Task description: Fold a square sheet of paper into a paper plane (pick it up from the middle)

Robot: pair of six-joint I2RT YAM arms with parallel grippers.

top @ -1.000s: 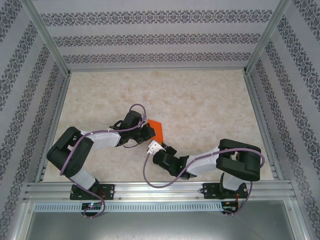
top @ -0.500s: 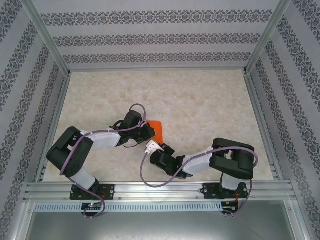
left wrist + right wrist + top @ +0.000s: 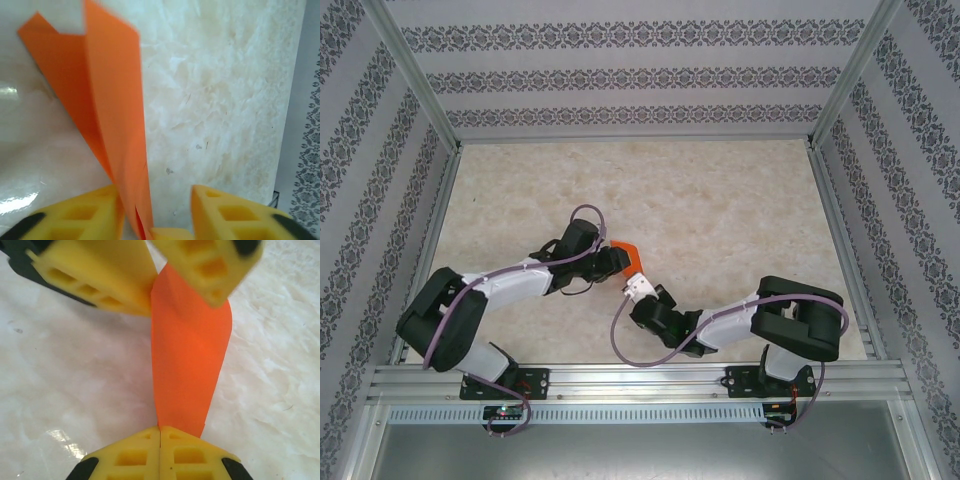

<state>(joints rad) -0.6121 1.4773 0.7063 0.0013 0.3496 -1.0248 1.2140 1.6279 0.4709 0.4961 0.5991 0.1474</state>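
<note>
You have one folded orange paper sheet point(image 3: 187, 355) and two tools working at it, near the middle of the marbled bench point(image 3: 740, 190). Your right tool point(image 3: 160, 431) has its two yellow fingers pressed together, pinching the sheet's narrow end. Your left tool point(image 3: 155, 200) sits at the opposite end with its two fingers spread. The sheet runs between them, lying against one finger and clear of the other.

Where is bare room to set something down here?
Bare: far half of the table, up to the back wall, and its far right corner. Crowded: near centre, where left hand and right hand meet on the orange paper.
</note>
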